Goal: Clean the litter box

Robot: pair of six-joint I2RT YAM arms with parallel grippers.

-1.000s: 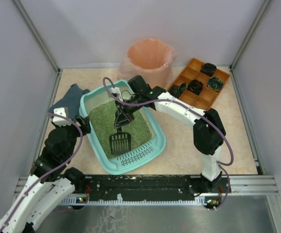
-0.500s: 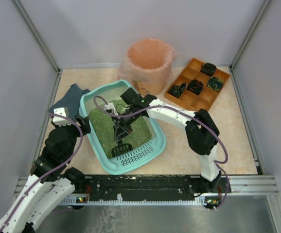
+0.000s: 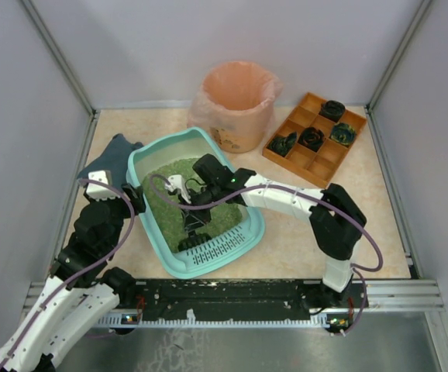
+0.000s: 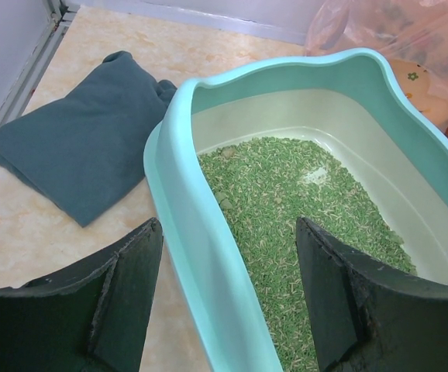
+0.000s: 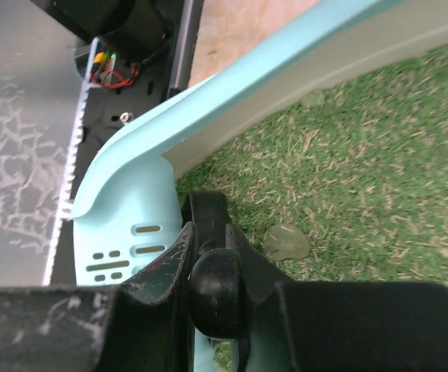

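Note:
The teal litter box (image 3: 249, 231) lies left of the table's centre, with green litter (image 3: 170, 190) inside. My right gripper (image 3: 197, 212) reaches into it, shut on the handle of a black scoop (image 3: 195, 241) whose head rests by the slotted ledge (image 3: 216, 252). The right wrist view has that gripper (image 5: 212, 260) clamped on the scoop handle (image 5: 205, 211), a pale greenish clump (image 5: 286, 242) in the litter just beside it. My left gripper (image 4: 228, 302) is open, straddling the box's left rim (image 4: 181, 186) without touching it.
A folded grey-blue cloth (image 3: 109, 153) lies left of the box. At the back stands a round bin with a peach liner (image 3: 208, 87). An orange compartmented tray (image 3: 322, 161) with dark items sits at the back right. The metal rail (image 3: 239, 298) runs along the near edge.
My right arm has swung toward the near end of the box, carrying the scoop head down beside the slotted ledge. The left arm has stayed still.

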